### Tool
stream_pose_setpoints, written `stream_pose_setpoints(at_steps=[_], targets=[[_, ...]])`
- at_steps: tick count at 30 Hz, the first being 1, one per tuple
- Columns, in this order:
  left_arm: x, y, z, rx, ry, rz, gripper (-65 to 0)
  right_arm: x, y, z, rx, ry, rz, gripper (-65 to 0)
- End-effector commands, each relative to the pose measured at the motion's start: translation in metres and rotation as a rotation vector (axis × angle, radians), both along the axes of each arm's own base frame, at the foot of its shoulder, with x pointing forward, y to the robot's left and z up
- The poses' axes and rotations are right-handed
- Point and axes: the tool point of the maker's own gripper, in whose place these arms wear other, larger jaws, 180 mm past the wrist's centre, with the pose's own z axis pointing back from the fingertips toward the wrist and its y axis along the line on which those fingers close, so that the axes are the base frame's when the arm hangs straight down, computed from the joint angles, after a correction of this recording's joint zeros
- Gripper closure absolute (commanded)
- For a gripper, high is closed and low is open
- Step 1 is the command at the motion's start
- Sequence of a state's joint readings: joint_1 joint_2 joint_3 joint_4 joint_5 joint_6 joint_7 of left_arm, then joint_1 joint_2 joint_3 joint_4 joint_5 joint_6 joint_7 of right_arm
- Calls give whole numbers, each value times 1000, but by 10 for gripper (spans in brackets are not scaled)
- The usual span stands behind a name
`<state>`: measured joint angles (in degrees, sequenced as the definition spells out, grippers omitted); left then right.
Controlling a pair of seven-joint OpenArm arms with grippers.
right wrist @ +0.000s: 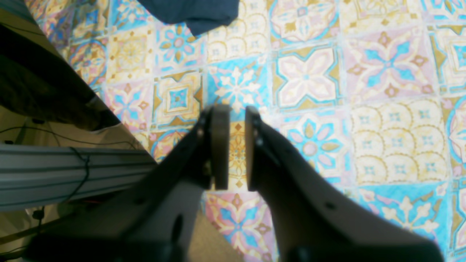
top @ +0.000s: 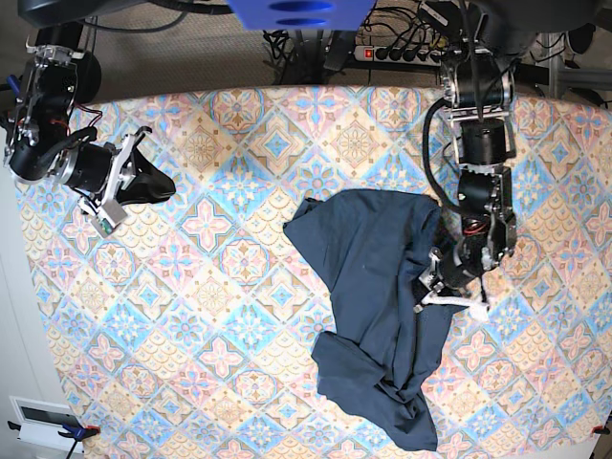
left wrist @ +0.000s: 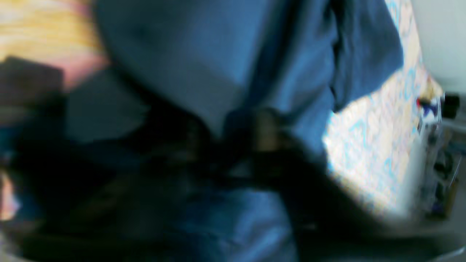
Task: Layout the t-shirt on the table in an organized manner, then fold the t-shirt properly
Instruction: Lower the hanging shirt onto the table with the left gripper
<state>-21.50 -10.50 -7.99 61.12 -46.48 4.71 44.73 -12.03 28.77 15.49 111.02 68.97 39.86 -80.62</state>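
Observation:
The dark navy t-shirt [top: 373, 287] lies crumpled on the patterned table [top: 239, 258], right of centre, with a bunched end trailing toward the front edge. My left gripper [top: 432, 282] is down at the shirt's right edge and closing on its fabric. The blurred left wrist view shows blue cloth [left wrist: 218, 54] filling the frame around the dark gripper [left wrist: 244, 145]. My right gripper [top: 164, 184] hovers over the far left of the table, well away from the shirt. Its fingers [right wrist: 220, 145] are almost together with a narrow gap and hold nothing. A shirt corner [right wrist: 196, 12] shows at the top.
The table's left edge and a grey aluminium rail with cables [right wrist: 72, 171] lie just beside my right gripper. A power strip [top: 397, 53] and cables sit behind the table's back edge. A white box [top: 43, 421] is on the floor at front left.

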Motion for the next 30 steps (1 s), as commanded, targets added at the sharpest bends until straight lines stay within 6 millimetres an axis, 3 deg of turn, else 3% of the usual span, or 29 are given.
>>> stream_pose_setpoints(at_steps=[1,5,8,13,17,22,24,25,28,30], targets=[[19,-3,30,-10,-80,-1,0,6,0,14,8,-49,7,-74],[31,-29,71,-32,-180,-53,0,6,-1,14,8,-49,6,-74],[32,-72,105,-104,-266,-172,0,6,-5,15,5,-53,-8,-74],[33,-153,184,-269,-440,-389,0,9,-16,20,-4,-72,-44,-74],[36,-235,246,-296,-558,-550,0,12,-33,26,-20,-93,-98,-74],[62,-286,309,-163,-767,-582,0,8,-53,30,-38,-101,-163,-74],[75,-303,312,-139,-809,-549,0,3,-63,30,-48,-98,-195,-74],[81,-312,300,-92,-801,-551,-17,1,-69,30,-54,-96,-212,-74],[83,-330,250,42,-724,-577,-171,-5,-76,28,-64,-87,-235,-74],[83,-331,235,101,-700,-555,-238,-6,-76,27,-64,-80,-235,-74]])
